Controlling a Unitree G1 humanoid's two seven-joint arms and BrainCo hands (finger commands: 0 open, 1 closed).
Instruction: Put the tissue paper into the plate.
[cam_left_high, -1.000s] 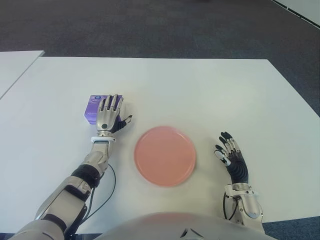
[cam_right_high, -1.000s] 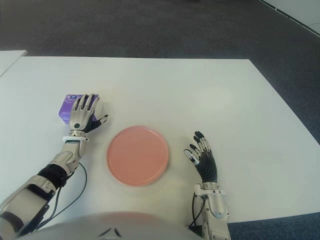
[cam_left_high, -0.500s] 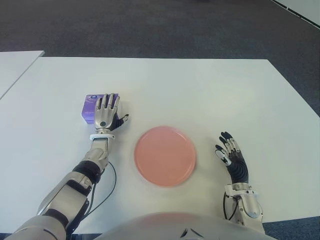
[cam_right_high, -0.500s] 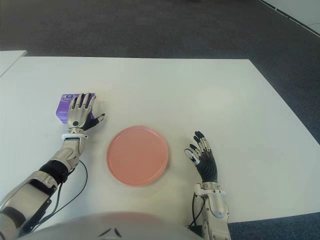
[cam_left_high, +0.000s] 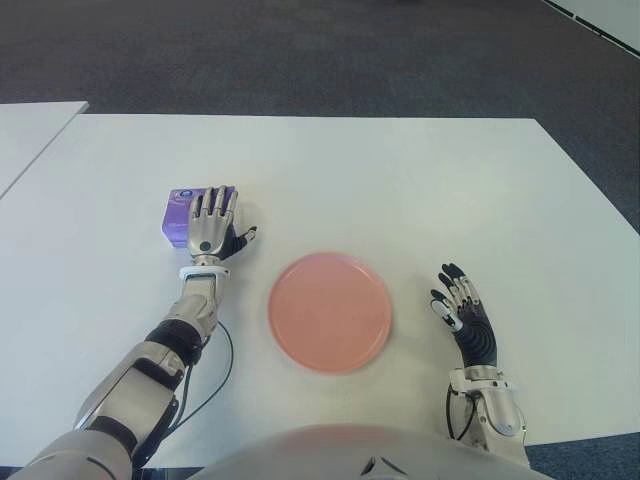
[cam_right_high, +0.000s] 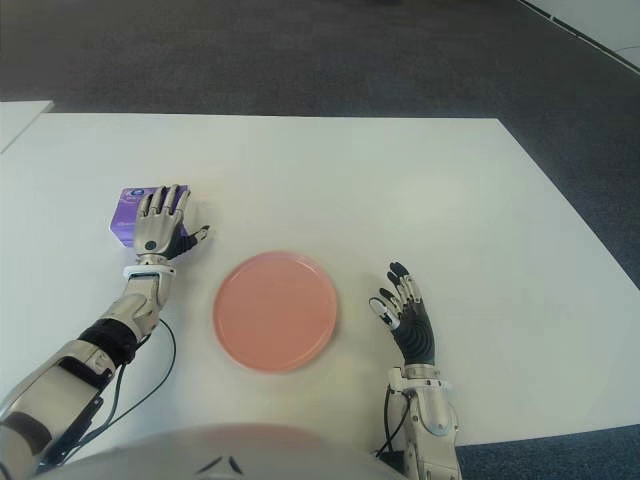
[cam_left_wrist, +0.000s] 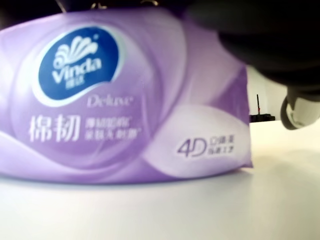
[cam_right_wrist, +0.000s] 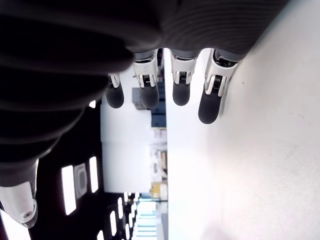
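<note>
A purple Vinda tissue pack (cam_left_high: 178, 212) lies flat on the white table (cam_left_high: 400, 190), left of the pink plate (cam_left_high: 330, 312). My left hand (cam_left_high: 222, 212) is over the pack's right part, fingers stretched straight across its top and thumb sticking out toward the plate; it is open, with nothing gripped. In the left wrist view the pack (cam_left_wrist: 125, 95) fills the frame and sits on the table surface. The plate holds nothing. My right hand (cam_left_high: 462, 312) shows to the right of the plate, open with fingers spread (cam_right_wrist: 210, 95).
A black cable (cam_left_high: 222, 360) loops on the table beside my left forearm. A second white table (cam_left_high: 30, 130) stands at the far left. Dark carpet lies beyond the table's far edge.
My left hand has shifted a little to the left and away from me over the tissue pack, which now shows slightly farther left. The plate and right hand have not moved.
</note>
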